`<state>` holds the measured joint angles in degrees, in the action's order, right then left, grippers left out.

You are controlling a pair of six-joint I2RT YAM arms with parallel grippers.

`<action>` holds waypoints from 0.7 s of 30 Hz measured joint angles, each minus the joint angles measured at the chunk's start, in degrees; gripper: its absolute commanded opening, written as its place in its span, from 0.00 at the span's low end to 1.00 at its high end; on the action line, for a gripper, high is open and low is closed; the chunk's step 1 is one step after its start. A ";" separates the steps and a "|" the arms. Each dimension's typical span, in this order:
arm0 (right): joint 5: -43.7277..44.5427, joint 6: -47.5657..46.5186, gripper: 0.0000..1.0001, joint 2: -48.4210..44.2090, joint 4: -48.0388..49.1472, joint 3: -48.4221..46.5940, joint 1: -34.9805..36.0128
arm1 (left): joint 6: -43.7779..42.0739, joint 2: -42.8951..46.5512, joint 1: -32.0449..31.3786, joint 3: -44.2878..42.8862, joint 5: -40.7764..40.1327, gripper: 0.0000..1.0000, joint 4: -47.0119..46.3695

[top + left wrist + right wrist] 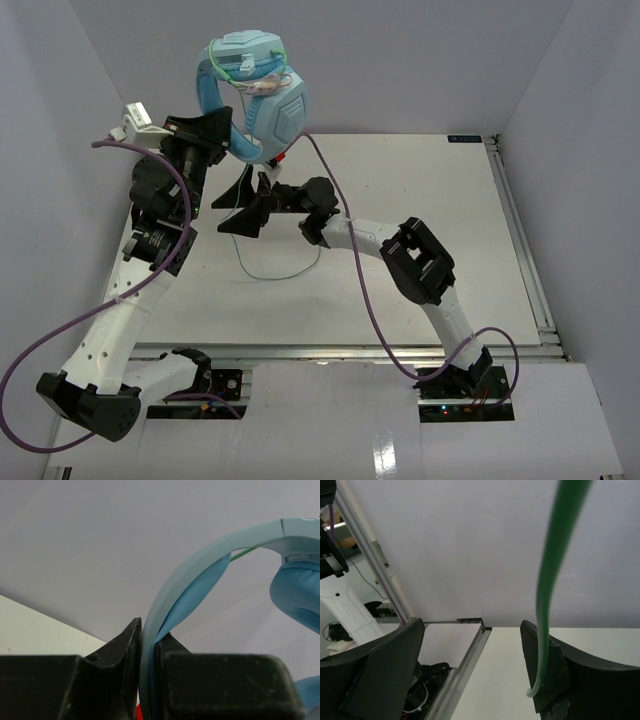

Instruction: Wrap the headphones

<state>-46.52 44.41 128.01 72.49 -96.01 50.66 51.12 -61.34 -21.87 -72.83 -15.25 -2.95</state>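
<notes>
No brand shows on the headphones [262, 95]. The only marking I can find is a small dark tag [465, 138] at the far right corner of the white table [430, 190], its writing too small to read. Pale grey walls [400, 60] close the table in on the left, back and right, and a metal rail [522, 250] runs down its right edge.

My left gripper [148, 632] is clamped tight on the light blue headband and holds the headphones well above the table, near the back wall. Turns of the thin pale green cable [552, 570] lie across the top of the headphones. The rest drops to a loose loop on the tabletop.

My right gripper [470, 635] hangs below the headphones with its jaws wide apart, holding nothing. The cable passes just in front of one finger [580, 680], and I cannot tell whether it touches. Purple robot cables [365, 290] trail from both arms.
</notes>
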 measured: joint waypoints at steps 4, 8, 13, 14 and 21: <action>-0.42 6.38 0.49 0.00 1.16 0.17 2.75 | 0.46 -0.07 0.00 -0.48 -0.04 0.00 0.47; 0.68 13.46 0.10 -0.05 2.31 2.99 4.23 | 0.38 -0.08 0.00 -1.39 -0.43 0.00 1.01; 2.45 20.32 0.19 -0.13 2.20 8.18 4.05 | -0.02 -0.37 0.00 -3.18 -0.78 0.00 1.27; 2.63 21.51 0.20 -0.21 2.07 8.86 3.97 | -0.25 -0.44 0.00 -3.60 -0.90 0.00 1.32; -0.24 25.22 0.17 -10.93 1.10 19.95 3.51 | -6.83 -2.64 -0.02 -7.57 -5.03 0.00 1.20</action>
<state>-46.76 69.64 117.08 73.59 -76.05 54.17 44.29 -63.98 -21.89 -80.40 -20.28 -1.75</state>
